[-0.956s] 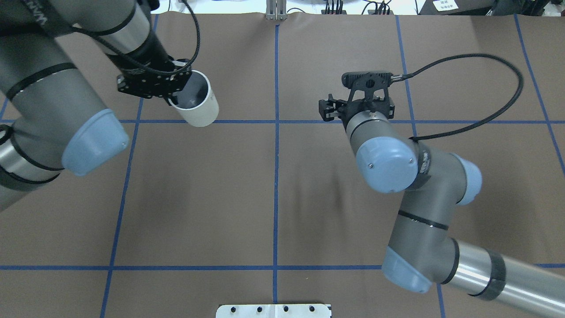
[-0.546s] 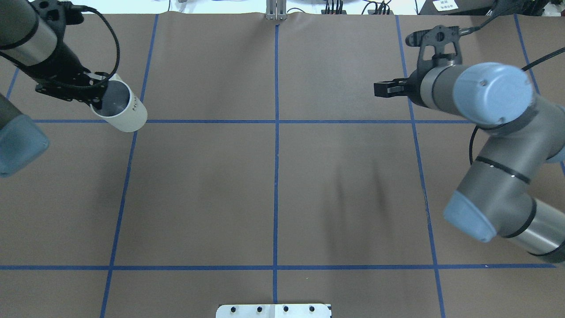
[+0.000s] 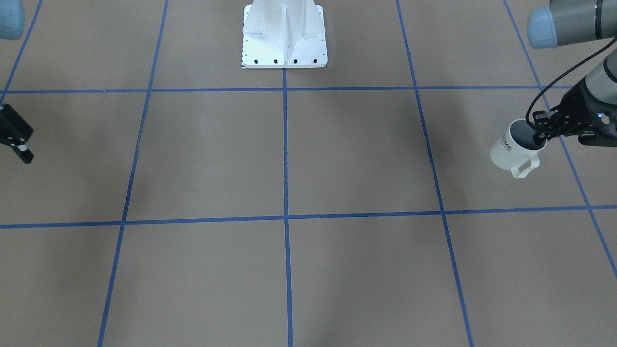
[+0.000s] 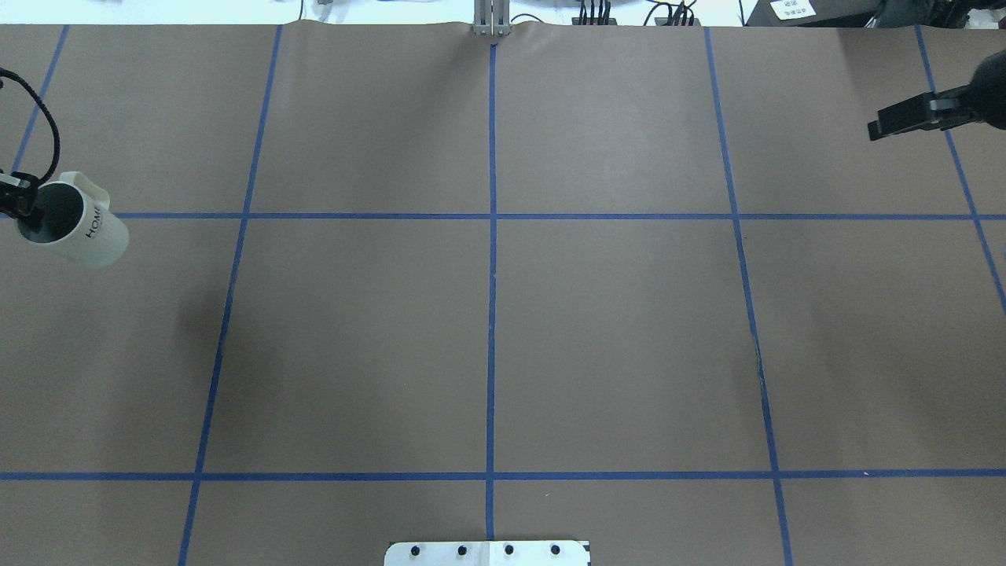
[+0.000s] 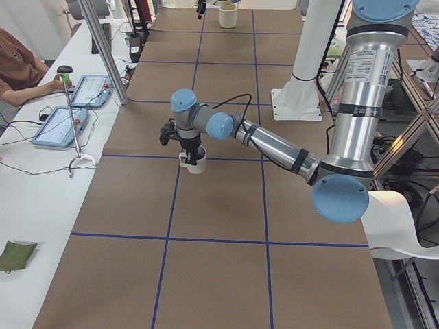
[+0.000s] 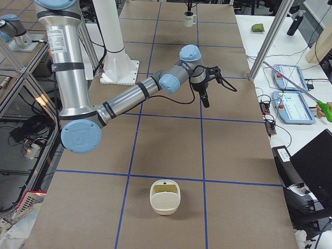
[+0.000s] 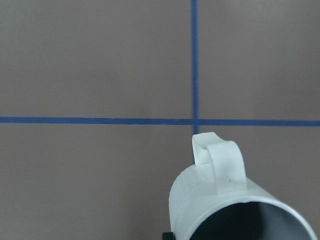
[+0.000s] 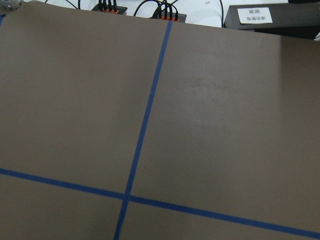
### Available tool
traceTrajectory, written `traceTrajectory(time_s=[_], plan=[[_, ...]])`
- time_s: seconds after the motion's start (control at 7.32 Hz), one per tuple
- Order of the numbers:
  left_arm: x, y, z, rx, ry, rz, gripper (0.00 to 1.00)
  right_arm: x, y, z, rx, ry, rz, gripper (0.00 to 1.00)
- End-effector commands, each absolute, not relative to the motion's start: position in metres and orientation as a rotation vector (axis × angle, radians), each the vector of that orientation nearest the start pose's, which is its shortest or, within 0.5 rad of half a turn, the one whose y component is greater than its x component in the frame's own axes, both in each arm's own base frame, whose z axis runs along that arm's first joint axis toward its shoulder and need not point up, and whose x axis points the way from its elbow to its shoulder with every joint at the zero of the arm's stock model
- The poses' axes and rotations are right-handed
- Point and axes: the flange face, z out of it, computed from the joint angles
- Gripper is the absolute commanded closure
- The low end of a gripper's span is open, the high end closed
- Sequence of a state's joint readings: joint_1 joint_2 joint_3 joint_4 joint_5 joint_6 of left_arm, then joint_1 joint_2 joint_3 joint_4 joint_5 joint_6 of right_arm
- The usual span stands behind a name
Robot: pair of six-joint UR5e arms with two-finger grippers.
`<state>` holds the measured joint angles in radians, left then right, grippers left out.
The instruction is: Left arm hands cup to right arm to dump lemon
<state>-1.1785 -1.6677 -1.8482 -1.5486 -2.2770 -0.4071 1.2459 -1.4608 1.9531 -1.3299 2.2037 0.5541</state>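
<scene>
The cream-white cup [image 4: 78, 228] with black "HOME" lettering hangs tilted at the far left of the overhead view, above the table. My left gripper [image 4: 17, 206] is shut on its rim, one finger inside. In the front view the cup [image 3: 510, 150] is at the right, handle toward the camera, held by the left gripper [image 3: 542, 135]. The left wrist view shows the cup's handle and mouth [image 7: 220, 195]. No lemon shows; the inside of the cup is dark. My right gripper [image 4: 904, 119] is open and empty at the far right, and it also shows in the front view [image 3: 17, 140].
Brown table cover with a blue tape grid [image 4: 492, 216]. The white robot base [image 3: 284, 36] stands at the near middle edge. A cream container [image 6: 165, 197] sits on the table at the robot's right end. Tablets and an operator [image 5: 20, 65] are beside the far edge.
Both arms have swung outward. The left gripper has carried the cup from left of centre to the far left edge. The right gripper has moved from the middle to the far right.
</scene>
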Motion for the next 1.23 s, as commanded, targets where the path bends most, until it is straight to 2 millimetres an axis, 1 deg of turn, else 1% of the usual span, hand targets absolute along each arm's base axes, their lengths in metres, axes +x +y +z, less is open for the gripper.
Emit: traceTrajectory(time_s=[0.0, 0.14, 0.27, 0.68, 0.96, 1.09], plan=[[0.127, -0.491, 0.55, 0.032, 0.779, 0.14, 1.0, -0.044, -0.511, 0.427, 0.316, -0.931, -0.017, 0.0], [0.123, -0.478, 0.572, 0.054, 0.788, 0.146, 1.0, -0.047, -0.513, 0.428, 0.312, -0.932, -0.022, 0.0], [0.123, -0.479, 0.575, 0.063, 0.794, 0.13, 1.0, -0.048, -0.514, 0.428, 0.312, -0.932, -0.022, 0.0], [0.127, -0.478, 0.575, -0.018, 0.813, -0.026, 1.0, -0.049, -0.512, 0.431, 0.302, -0.931, -0.019, 0.0], [0.133, -0.476, 0.569, -0.056, 0.851, -0.061, 1.0, -0.051, -0.511, 0.429, 0.299, -0.936, -0.017, 0.0], [0.133, -0.475, 0.565, -0.042, 0.862, -0.054, 1.0, -0.051, -0.511, 0.428, 0.302, -0.937, -0.018, 0.0]])
